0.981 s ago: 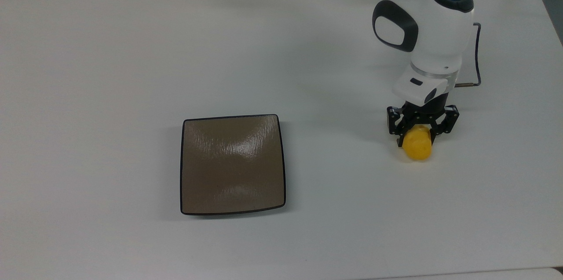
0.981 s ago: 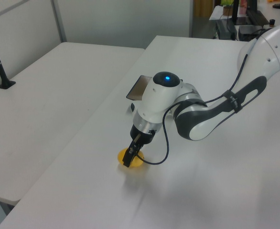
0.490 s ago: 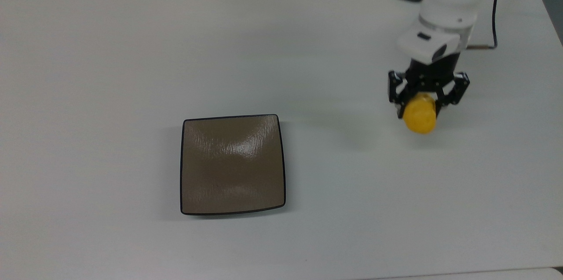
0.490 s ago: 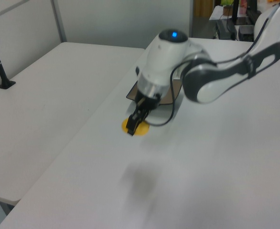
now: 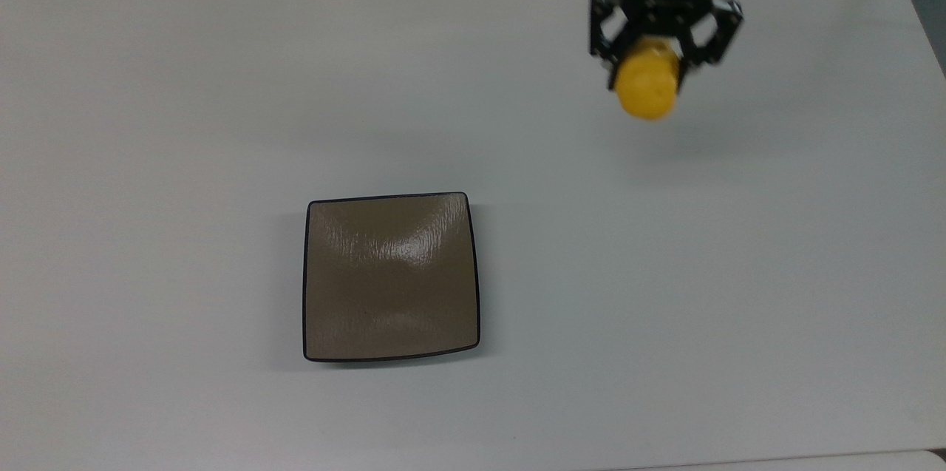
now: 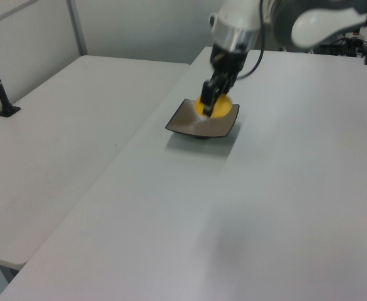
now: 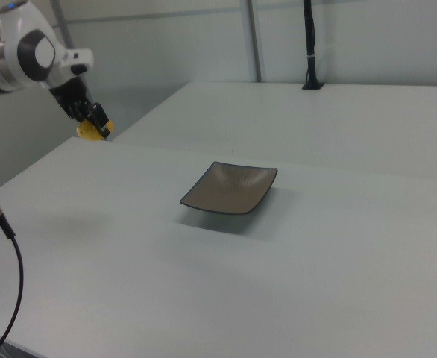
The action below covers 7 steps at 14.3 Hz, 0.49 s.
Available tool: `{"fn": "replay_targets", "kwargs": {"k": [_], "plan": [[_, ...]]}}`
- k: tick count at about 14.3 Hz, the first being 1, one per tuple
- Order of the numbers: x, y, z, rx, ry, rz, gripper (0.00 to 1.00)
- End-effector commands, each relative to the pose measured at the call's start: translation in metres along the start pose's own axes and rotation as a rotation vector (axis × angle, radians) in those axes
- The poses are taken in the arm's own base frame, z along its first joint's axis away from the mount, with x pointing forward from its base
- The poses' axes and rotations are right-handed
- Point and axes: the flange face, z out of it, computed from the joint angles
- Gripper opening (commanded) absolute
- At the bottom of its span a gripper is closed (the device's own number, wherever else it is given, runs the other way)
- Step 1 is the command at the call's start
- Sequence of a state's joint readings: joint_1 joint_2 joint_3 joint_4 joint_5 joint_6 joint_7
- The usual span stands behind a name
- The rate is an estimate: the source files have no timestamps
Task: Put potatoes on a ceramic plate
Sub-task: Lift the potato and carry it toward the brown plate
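Since the earlier top view, the gripper (image 5: 650,57) had been raised from mid right to the upper right of the frame, the potato (image 5: 647,89) pinched between its fingers. The ceramic plate (image 5: 391,277) lay well apart, toward the lower centre-left. In the left view, the potato (image 6: 213,106) was seen before the plate (image 6: 202,122). In the right view, the potato (image 7: 92,130) hung at upper left, the plate (image 7: 230,188) to its lower right.

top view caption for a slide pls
Claw holding the yellow potato above the table, plate empty.
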State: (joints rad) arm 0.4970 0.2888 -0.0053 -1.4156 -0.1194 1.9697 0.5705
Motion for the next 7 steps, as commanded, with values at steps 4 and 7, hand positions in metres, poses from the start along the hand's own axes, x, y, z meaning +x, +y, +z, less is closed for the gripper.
{"fn": "replay_targets", "kwargs": {"k": [4, 7], "plan": [[-0.016, 0.124, -0.069, 0.07, -0.096, -0.148, 0.01], [-0.012, 0.17, -0.071, 0.062, -0.095, -0.21, 0.01]]}}
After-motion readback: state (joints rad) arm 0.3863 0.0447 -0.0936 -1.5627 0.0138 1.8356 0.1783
